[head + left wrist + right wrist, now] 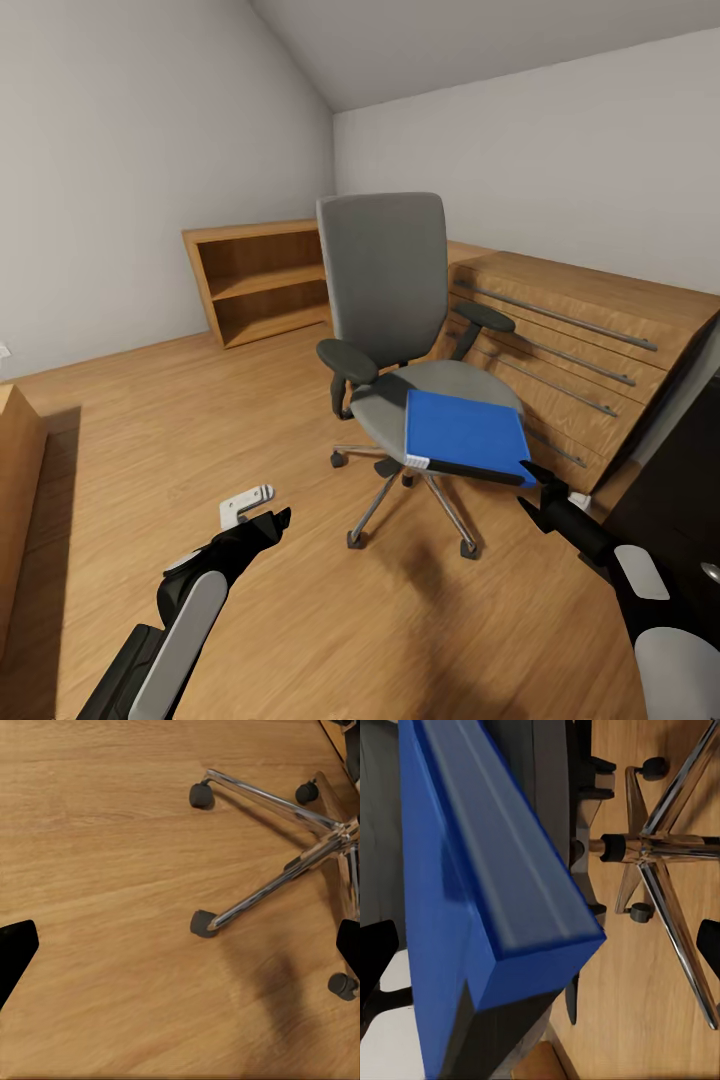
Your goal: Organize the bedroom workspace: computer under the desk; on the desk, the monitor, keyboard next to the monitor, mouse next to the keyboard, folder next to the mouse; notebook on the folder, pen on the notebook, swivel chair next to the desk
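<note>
The grey swivel chair (pixel 385 290) stands mid-room on its chrome base (pixel 300 862), with the bright blue folder (pixel 462 432) lying flat on the front of its seat. My right gripper (pixel 530 493) is open, low and just off the folder's near right corner. In the right wrist view the folder's edge (pixel 487 892) looms close ahead between the open fingertips (pixel 375 967). My left gripper (pixel 270 522) is open over the bare floor, left of the chair base, holding nothing. A black corner of the desk (pixel 675 480) with a silver knob shows at far right.
A light wood cabinet with bar handles (pixel 590 340) stands right behind the chair. A low open wooden bookshelf (pixel 260 275) sits against the back wall. A small white part shows on my left gripper. Another wooden edge (pixel 15 470) shows at far left.
</note>
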Robot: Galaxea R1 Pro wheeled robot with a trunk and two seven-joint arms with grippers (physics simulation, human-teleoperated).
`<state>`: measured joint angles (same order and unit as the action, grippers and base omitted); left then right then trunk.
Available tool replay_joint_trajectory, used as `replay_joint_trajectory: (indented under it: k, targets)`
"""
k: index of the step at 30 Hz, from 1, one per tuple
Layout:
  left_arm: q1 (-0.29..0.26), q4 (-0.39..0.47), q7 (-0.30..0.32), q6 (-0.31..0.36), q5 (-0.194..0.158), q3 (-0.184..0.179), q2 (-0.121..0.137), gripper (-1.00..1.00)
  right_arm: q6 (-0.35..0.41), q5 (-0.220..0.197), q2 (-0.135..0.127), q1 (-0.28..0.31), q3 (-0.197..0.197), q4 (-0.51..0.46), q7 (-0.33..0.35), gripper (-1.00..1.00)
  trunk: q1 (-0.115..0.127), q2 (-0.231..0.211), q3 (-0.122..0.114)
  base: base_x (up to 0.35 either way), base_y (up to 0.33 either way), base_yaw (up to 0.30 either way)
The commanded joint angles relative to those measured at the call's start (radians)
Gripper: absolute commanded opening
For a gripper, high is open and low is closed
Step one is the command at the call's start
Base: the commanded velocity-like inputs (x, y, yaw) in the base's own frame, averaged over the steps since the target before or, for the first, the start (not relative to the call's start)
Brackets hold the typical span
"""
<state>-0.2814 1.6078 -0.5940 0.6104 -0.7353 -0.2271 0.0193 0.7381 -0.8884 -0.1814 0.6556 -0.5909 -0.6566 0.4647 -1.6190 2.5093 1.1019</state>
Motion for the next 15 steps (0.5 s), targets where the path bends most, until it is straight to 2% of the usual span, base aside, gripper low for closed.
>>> replay_joint_trajectory:
  k: [1, 15]
  targets:
    - [-0.001, 0.001, -0.01, 0.0, -0.01, -0.002, 0.001, 1.0, 0.007, 0.0, 0.0, 0.001, -0.004, 0.0, 0.002, 1.0, 0.0, 0.0, 0.001, -0.036, 0.051, 0.0]
    - [-0.001, -0.001, -0.01, 0.0, -0.01, -0.003, 0.001, 1.0, 0.007, 0.0, 0.0, 0.001, -0.003, 0.0, 0.002, 1.0, 0.0, 0.0, 0.001, -0.01, 0.014, 0.0]
